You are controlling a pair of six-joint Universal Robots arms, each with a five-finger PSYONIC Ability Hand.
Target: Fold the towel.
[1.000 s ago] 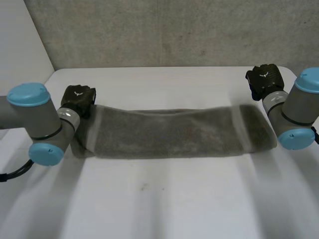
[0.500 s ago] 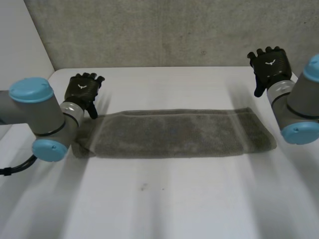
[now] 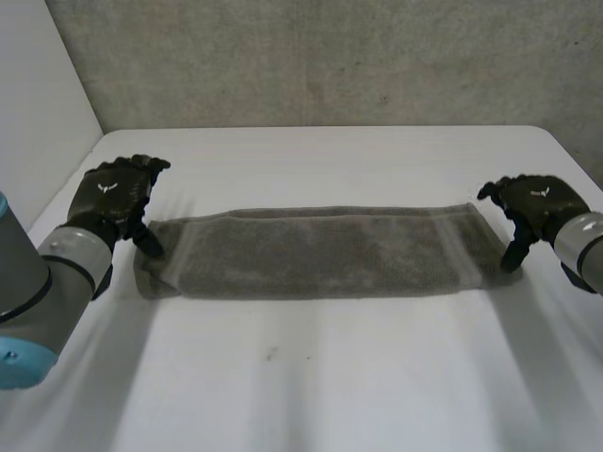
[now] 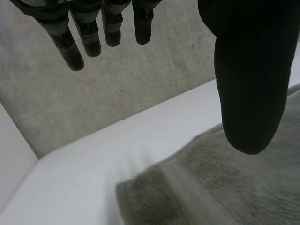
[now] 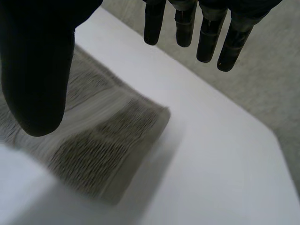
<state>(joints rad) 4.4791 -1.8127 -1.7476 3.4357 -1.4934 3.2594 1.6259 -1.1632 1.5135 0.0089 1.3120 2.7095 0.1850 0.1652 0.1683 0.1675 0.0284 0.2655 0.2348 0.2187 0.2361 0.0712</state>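
On the white table (image 3: 311,377) I see the towel (image 3: 320,252) as a long strip running side to side, left hand (image 3: 115,195) and right hand (image 3: 535,203) at opposite short ends, fingers spread, gripping nothing.

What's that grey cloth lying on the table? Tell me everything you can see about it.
The towel is a grey-brown, fluffy terry cloth, folded into a long narrow band, layers showing along its far edge. A paler woven stripe crosses it near each short end. It lies flat on the white table. The left hand hangs open at one short end, the right hand at the other; neither grips it, and whether a thumb touches it cannot be told.
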